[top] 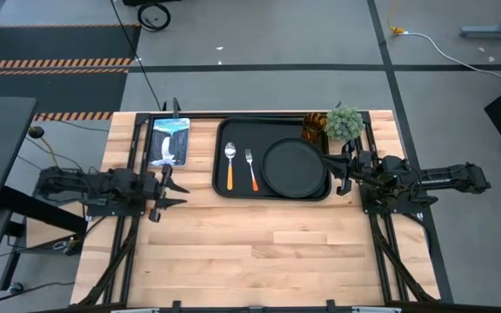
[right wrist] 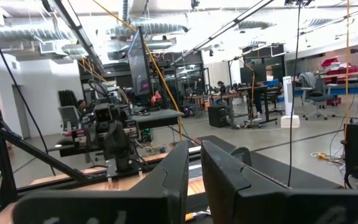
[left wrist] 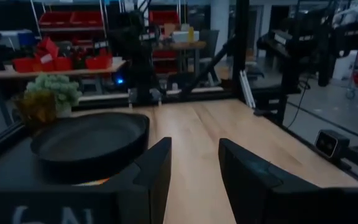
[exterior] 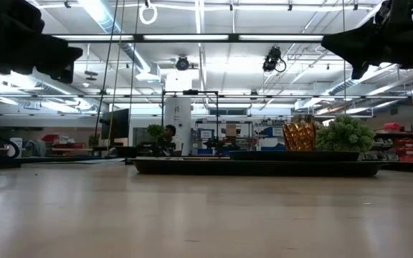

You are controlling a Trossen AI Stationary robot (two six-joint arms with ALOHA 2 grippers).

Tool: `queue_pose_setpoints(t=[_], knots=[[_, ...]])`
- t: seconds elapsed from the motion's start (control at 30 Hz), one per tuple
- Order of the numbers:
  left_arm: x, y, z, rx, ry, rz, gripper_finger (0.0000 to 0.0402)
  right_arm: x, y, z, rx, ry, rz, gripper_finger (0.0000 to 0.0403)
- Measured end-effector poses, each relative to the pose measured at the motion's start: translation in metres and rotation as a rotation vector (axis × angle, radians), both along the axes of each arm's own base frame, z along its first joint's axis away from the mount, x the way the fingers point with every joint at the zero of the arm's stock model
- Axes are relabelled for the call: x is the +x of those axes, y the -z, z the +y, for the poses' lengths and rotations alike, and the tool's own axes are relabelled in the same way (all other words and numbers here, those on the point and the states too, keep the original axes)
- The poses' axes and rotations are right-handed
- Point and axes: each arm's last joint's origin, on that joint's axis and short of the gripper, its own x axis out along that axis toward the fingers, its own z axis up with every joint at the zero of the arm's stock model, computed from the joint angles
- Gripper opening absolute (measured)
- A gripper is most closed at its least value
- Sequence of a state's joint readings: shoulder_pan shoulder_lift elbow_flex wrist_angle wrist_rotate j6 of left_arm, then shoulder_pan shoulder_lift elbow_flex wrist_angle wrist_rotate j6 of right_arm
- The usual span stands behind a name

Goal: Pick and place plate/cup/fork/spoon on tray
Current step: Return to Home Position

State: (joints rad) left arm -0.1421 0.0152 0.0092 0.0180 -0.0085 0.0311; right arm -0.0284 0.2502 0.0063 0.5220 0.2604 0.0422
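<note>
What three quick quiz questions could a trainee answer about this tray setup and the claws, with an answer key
1. True or false: the plate lies on the tray.
2. Which utensil lies nearer the plate: A) the spoon or B) the fork?
3. Fill in: the cup stands at the tray's far right corner beside the potted ____.

Key: 1 true. 2 B. 3 plant. Both the left claw and right claw are off the tray at its sides, holding nothing.

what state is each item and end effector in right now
plate: flat on tray
spoon: lying on tray
fork: lying beside spoon
cup: upright, tray's far corner
left end effector: open, empty
right end effector: closed, empty, at tray's edge
</note>
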Motion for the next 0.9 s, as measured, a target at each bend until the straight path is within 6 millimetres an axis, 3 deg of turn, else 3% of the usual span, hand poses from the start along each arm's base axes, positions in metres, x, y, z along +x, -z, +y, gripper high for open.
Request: queue_pose_setpoints(t=[0.9], knots=[[-0.0010,-0.0085,0.0001,-0.008,0.000,-0.094,0.0142,0.0000,0.0000,0.0000,0.000,0.000,0.000,0.0049]])
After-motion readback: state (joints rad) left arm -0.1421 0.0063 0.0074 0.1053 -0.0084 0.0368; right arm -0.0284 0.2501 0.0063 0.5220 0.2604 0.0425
